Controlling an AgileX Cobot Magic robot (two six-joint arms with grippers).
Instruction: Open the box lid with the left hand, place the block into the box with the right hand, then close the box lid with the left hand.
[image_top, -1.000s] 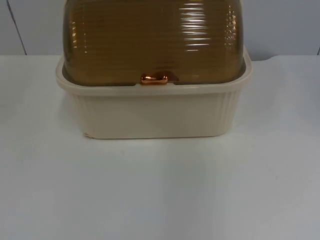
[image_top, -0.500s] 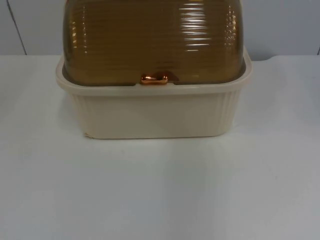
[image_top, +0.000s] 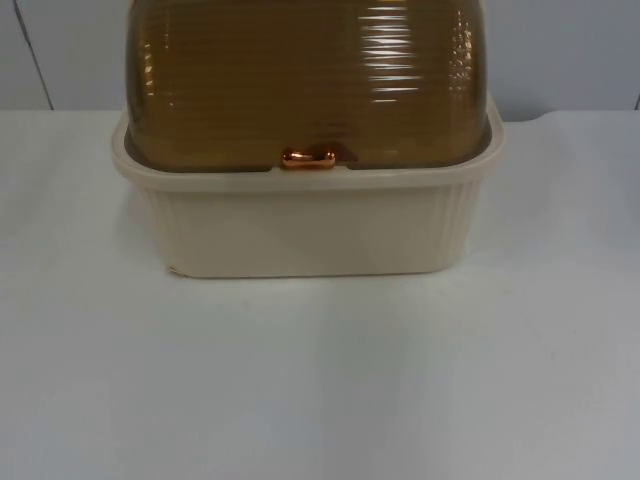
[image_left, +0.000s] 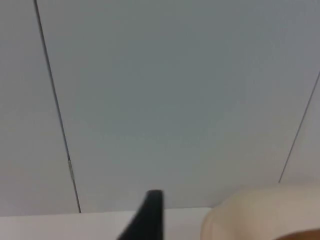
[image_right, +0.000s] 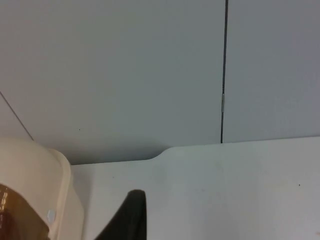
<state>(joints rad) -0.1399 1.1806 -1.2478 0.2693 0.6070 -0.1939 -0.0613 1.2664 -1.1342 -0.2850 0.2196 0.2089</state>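
Centrally, the box (image_top: 305, 215) is sitting at the table's (image_top: 320, 380) twelve o'clock side against the wall (image_top: 560, 50), its brown ribbed lid (image_top: 305, 80) lying shut, long axis running nine to three. The copper handle (image_top: 308, 157) is sitting at the lid's front edge, facing six o'clock.

The left gripper (image_left: 150, 220) is waiting off the box's nine o'clock flank, looking toward the wall (image_left: 175, 100) with a cream corner of the box (image_left: 260, 212) just beside it; whether its fingers are spread or pressed together cannot be told. The right gripper (image_right: 127, 215) is waiting off the three o'clock flank, the box's rim (image_right: 40, 185) and lid (image_right: 15, 215) close by, and its fingers likewise cannot be judged.

Judging by this, the lid-opening step is not yet begun. The handle is lying round at the front face, so the left arm would likely need to be swinging toward six o'clock to reach it.
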